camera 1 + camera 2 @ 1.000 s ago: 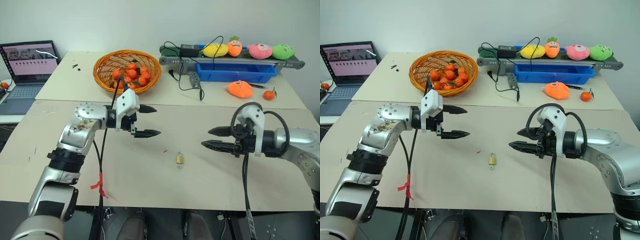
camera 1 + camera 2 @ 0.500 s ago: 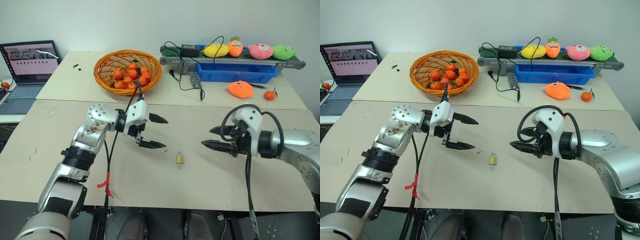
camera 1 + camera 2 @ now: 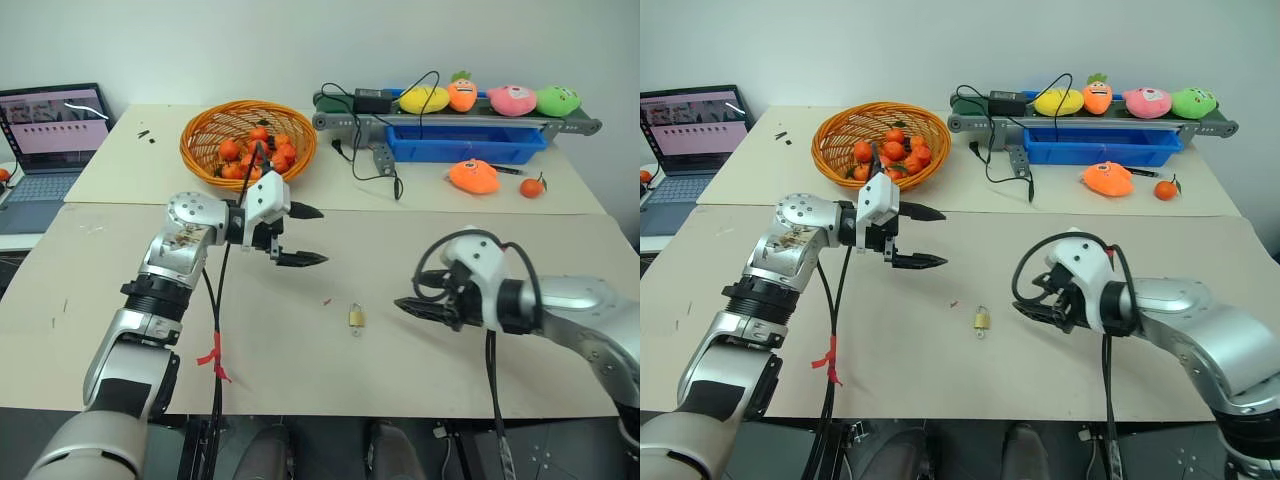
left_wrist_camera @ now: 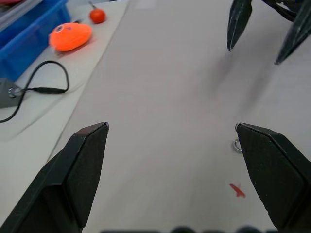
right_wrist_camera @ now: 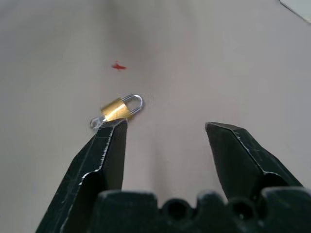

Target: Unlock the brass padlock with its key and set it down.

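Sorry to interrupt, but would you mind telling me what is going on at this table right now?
The robot is going after a small brass padlock lying on the table, with what looks like its key at the end of the body. Nothing is held yet. The right gripper is low beside the padlock with its jaws apart, aimed toward it. The left gripper hovers above the table with its jaws wide open, near the basket of oranges.

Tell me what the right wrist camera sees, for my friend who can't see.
A tiny brass padlock lies on the pale table, just past the open right gripper. A small red mark sits farther on.
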Controlling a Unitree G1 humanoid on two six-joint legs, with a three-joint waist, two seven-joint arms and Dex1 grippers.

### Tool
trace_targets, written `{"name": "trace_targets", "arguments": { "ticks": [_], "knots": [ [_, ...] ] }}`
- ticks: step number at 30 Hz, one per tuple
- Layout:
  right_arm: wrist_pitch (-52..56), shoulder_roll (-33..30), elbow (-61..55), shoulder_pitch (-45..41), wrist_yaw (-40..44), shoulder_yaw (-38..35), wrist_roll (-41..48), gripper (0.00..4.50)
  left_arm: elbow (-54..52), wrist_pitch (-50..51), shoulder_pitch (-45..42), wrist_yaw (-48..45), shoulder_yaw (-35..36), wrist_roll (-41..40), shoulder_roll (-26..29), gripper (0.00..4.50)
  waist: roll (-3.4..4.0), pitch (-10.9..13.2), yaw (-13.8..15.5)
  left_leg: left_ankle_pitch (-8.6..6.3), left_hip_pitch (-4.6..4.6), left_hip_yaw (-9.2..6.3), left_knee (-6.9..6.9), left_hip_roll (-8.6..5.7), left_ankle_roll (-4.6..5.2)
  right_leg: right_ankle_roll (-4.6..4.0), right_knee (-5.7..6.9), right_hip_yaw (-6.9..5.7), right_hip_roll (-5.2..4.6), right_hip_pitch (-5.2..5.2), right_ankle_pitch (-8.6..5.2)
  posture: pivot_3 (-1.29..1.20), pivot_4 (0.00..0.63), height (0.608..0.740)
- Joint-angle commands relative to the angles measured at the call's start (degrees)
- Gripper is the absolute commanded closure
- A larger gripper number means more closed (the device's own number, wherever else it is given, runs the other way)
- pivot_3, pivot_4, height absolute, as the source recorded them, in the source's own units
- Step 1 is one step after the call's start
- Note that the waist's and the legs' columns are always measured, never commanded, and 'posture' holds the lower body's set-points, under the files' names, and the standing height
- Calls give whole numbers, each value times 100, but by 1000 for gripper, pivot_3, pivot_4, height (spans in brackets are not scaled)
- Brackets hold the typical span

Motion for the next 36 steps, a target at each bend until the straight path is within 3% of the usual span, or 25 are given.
{"name": "trace_targets", "arguments": {
  "ticks": [1,10,16,26,31,36],
  "knots": [
    [478,295,-204,-356,-575,141,-213,1397,-619,516,123,495,292,-162,-1,35,0,0,3,1,-1,-2,-1,0,-2,0,-1,0,0,-1,0,0,150,740],
    [1450,844,-648,-436,-1309,328,-410,1397,-1448,1463,461,1115,476,-346,31,35,0,0,44,20,-11,-4,0,-5,-35,0,-2,-3,-1,-6,0,0,150,740],
    [1845,1297,-1023,-277,-1212,164,-132,1397,-1420,1534,417,1126,373,-351,1,35,0,0,22,20,-5,-5,-5,-5,-35,0,-2,-3,0,-4,0,0,150,740],
    [1176,606,-1037,104,-380,183,51,1397,-1105,1366,216,1005,231,-255,-71,35,0,0,22,18,0,-5,-8,-6,-30,0,-2,-3,0,0,0,0,150,740],
    [1015,768,-898,156,-374,187,26,61,-1261,1430,327,1012,272,-291,28,0,-1,0,-14,18,-1,-4,-7,-6,-31,0,-3,-2,0,0,0,0,150,740],
    [1143,1292,-774,56,-819,388,-156,61,-1391,1521,397,1072,306,-316,128,0,-1,0,-35,18,0,-6,-8,-5,-32,0,-2,-2,0,0,0,0,150,740]
  ]
}}
